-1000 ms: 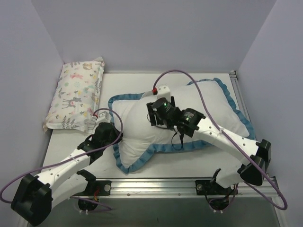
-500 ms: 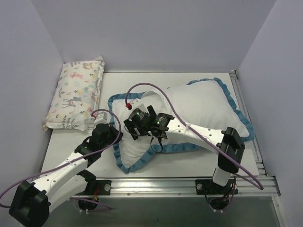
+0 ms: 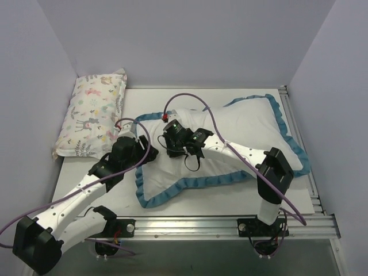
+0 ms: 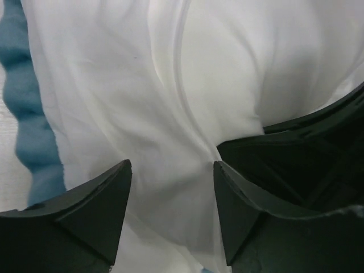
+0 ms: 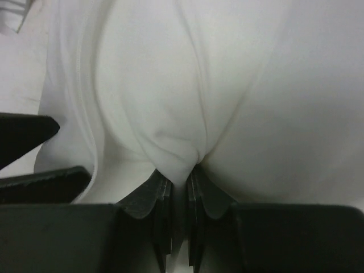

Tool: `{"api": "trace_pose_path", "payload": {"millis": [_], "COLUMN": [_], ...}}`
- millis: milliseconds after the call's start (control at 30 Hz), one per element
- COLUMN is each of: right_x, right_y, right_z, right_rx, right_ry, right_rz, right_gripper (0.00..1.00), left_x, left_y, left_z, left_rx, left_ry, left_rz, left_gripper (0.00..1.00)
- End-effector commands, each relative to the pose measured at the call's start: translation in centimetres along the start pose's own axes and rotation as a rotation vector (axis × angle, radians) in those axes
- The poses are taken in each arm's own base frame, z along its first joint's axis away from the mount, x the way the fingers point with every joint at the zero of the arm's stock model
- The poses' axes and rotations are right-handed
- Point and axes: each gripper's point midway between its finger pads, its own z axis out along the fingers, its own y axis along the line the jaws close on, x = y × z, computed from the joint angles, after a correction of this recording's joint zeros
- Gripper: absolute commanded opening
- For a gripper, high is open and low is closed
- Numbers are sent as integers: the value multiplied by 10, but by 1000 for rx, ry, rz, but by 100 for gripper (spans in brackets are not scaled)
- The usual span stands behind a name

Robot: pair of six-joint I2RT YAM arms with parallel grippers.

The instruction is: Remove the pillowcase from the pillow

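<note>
pillowcase (image 3: 244, 129) mid-table, stuffed, running toward 2 o'clock | right gripper (image 5: 179, 170) nipping a fold of its white face | left gripper (image 4: 172, 166) spread at its 9 o'clock end | looks soft, light, slack; I'd grab the hem

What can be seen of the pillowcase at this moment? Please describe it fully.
The pillowcase lies plump on the table, plain white face up; no print shows. A wavy teal-blue frill runs round its edge. The cloth looks soft and creased. The right hand is shut on a pinched fold of its white cloth near the left end; the left hand is open, with white cloth between its fingers, beside the frill.
</note>
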Motion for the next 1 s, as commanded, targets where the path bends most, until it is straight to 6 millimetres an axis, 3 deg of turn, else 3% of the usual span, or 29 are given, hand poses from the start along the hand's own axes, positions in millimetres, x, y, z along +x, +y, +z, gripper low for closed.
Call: {"api": "trace_pose_path", "payload": {"millis": [0, 133, 200, 267, 433, 500, 533, 567, 633, 667, 700, 867, 900, 967], "right_x": [26, 10, 0, -8, -19, -20, -23, -25, -26, -30, -35, -57, -69, -74], "right_y": [-26, -41, -42, -43, -51, -54, -58, -59, -64, -71, -72, -94, -108, -116], "right_z": [19, 22, 22, 22, 20, 17, 16, 14, 9, 6, 1, -21, -31, -41], "right_rx": [63, 107, 117, 125, 131, 131, 134, 129, 129, 136, 125, 117, 115, 78], "right_ry": [57, -17, -52, -83, -116, -125, -133, -143, -156, -168, -178, -236, -266, -272], "right_rz": [155, 239, 259, 272, 308, 317, 325, 330, 341, 354, 360, 411, 449, 487], "right_gripper": [0, 0, 0, 0, 0, 0, 0, 0, 0, 0, 0, 0, 0, 0], "left_x": [-25, -22, -4, 6, 32, 31, 33, 38, 42, 47, 49, 57, 65, 68], "left_y": [-31, -42, -50, -41, 5, 20, 26, 34, 40, 48, 52, 77, 90, 105], "left_z": [-11, -21, -25, -24, -19, -20, -21, -21, -23, -23, -24, -29, -29, -29], "left_rx": [33, -32, -36, -115, -282, -329, -341, -356, -365, -381, -393, -448, -478, -514], "left_ry": [-18, -14, 22, 23, 37, 6, 3, 9, 11, 17, 16, 6, 20, 14], "left_rz": [5, 4, 15, 21, -32, -36, -44, -43, -50, -52, -55, -100, -105, -157], "left_gripper": [70, 80, 81, 82, 76, 73, 70, 50, 25, 7, 0, 0, 0, 0]}}
